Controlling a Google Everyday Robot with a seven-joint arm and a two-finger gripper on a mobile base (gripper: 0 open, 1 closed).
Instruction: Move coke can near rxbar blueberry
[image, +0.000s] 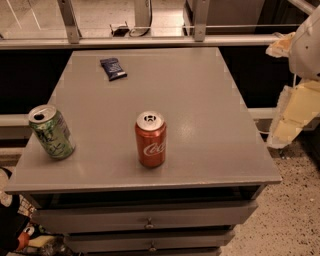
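Note:
The coke can (150, 139) is red with white script and a silver top. It stands upright at the front middle of the grey table (200, 110). The rxbar blueberry (113, 68) is a small flat dark blue wrapper lying at the back left of the table, well apart from the can. My gripper (289, 117) shows as pale cream parts beyond the table's right edge, below the white arm (307, 45). It is off the table, far right of the can, and holds nothing that I can see.
A green-and-white patterned can (51, 132) stands upright near the front left corner. The table has drawers (147, 220) below its front edge. A rail (150, 41) runs behind the table. Speckled floor (295, 215) lies to the right.

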